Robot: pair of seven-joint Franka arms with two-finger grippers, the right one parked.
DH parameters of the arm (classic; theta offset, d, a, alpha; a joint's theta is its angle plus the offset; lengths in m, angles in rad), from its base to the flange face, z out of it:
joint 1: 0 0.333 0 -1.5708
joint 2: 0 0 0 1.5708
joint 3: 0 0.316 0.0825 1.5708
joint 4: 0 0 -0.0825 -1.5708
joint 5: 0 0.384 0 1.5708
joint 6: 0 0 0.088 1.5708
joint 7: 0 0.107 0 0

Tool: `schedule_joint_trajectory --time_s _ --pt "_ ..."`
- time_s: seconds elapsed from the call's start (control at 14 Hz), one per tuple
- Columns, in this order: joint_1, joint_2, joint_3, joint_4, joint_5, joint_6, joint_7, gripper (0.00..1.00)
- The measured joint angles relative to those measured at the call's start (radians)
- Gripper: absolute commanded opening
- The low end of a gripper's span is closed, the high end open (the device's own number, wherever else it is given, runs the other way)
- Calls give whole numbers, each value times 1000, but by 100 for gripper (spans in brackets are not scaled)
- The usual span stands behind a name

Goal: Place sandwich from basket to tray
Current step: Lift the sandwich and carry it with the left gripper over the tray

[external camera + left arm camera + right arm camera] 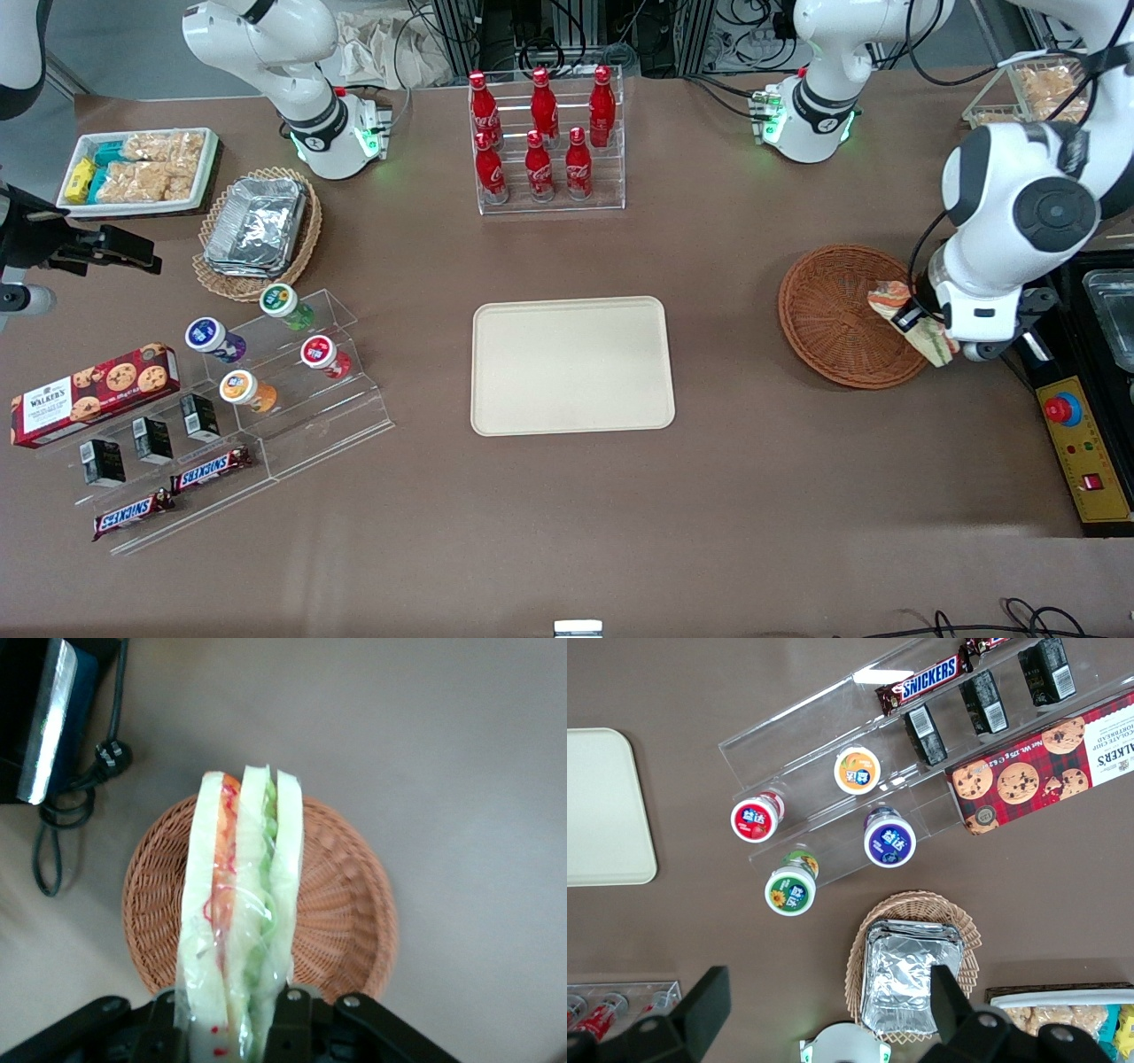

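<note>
gripper [226, 1028] above basket [345, 904] rim | fingers clamping wrapped sandwich [239, 904] | tray [571, 365] bare

The brown table [753, 496] carries the tray [572, 365], basket [833, 310] and bottle rack [549, 142].
</note>
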Motion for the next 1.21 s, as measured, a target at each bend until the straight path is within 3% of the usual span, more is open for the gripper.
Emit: schedule_joint_trajectory --time_s 0.29,0.57,0.79,1.21 --pt "-6 32 -104 237 -83 -144 0 1" --pt "-6 118 -259 383 -152 -157 4 0" --pt "-27 193 -381 387 -144 -84 10 0" --pt "-174 444 -401 375 -24 98 25 0"
